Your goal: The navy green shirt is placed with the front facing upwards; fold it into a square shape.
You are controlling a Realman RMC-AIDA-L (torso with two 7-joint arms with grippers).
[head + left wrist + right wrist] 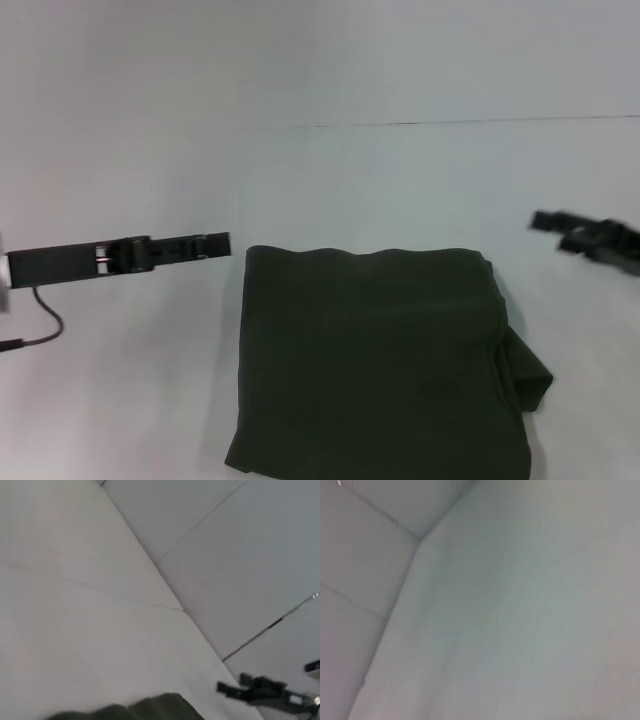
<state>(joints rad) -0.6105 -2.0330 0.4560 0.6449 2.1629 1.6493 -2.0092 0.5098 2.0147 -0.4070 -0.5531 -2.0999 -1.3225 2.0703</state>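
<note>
Two arms flank one garment in the head view: the navy green shirt [375, 365], a dark olive cotton tee, lies as a near-square folded block on the pale grey desk [130, 400], towards its near edge. One loose flap of cloth sticks out at the block's right side, toward the near right corner. The left end effector [218, 244], black and slim, hovers just off the shirt's far left corner, holding nothing; whether its fingers are wide or narrow I cannot tell. The right end effector [545, 222] hangs well clear of the shirt's right edge, also empty, its fingers wide open.

The left wrist view shows bare desk, a sliver of the shirt, and the other arm's end effector farther off.

The right wrist view shows only plain pale surfaces.

Judging by this, folding is almost finished. The risk is that protruding flap: left untucked, it spoils the square, and a clumsy tug could drag the layers askew.
</note>
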